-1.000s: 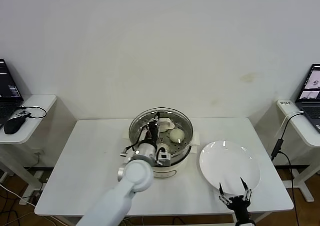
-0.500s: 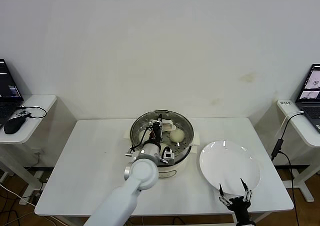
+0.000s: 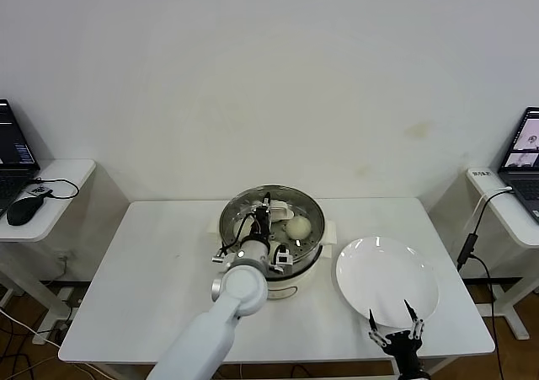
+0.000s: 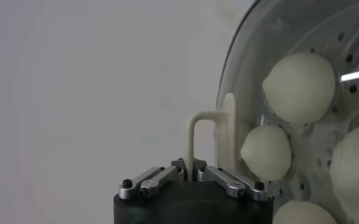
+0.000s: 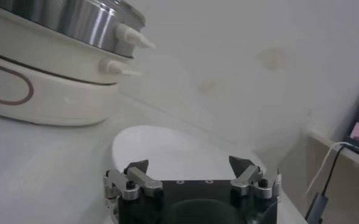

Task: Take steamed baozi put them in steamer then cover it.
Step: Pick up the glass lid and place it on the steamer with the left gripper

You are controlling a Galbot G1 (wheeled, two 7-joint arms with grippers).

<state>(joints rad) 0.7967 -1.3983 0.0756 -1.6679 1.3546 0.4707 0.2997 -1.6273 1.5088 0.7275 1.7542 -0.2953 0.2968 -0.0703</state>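
The steamer (image 3: 315,214) stands mid-table on its white pot base (image 3: 290,284). The cover (image 3: 240,210), a clear glass lid, lies over it. My left gripper (image 3: 265,217) is shut on the lid's cream handle (image 4: 211,119). In the left wrist view (image 4: 194,173) the fingers pinch the handle's thin bar. Several steamed baozi show through the glass (image 4: 299,87) (image 4: 266,151); one shows in the head view (image 3: 296,227). My right gripper (image 3: 392,323) is open and empty at the table's front right, also seen in its wrist view (image 5: 190,167).
An empty white plate (image 3: 386,277) lies right of the steamer, just beyond my right gripper; it also shows in the right wrist view (image 5: 179,149). Side desks with laptops stand at both sides, off the table. A mouse (image 3: 23,210) lies on the left desk.
My left gripper has carried the lid slightly to the right, so it now sits centred over the steamer. The right arm has not moved.
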